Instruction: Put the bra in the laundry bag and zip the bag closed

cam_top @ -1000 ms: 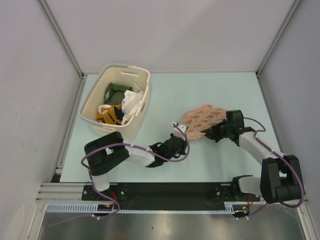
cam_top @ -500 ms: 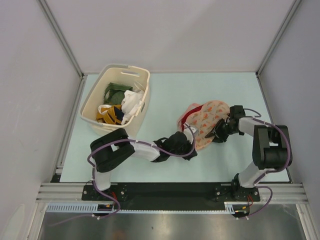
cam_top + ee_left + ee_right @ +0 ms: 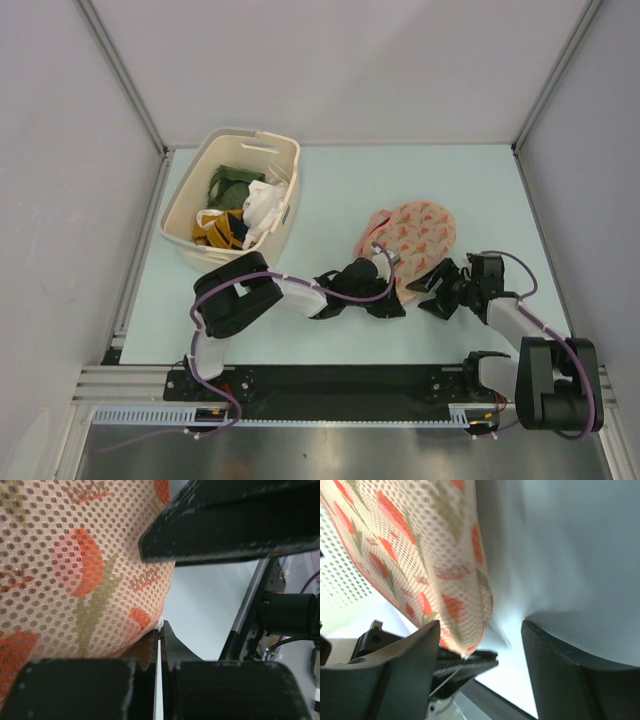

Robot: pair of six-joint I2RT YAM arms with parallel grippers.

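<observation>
Now grippers flank the pale pink leaf-print mesh laundry bag [image 3: 420, 230].
The left gripper [image 3: 160, 630] clamps its near edge; the right gripper [image 3: 480, 625] gapes alongside.

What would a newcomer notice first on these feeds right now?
The leaf-printed pink mesh laundry bag lies right of centre on the table, with the left gripper pinched shut at its near edge. The right gripper sits just beside the bag, fingers spread open. At far left, a cream basket holds yellow, green and white clothes.
</observation>
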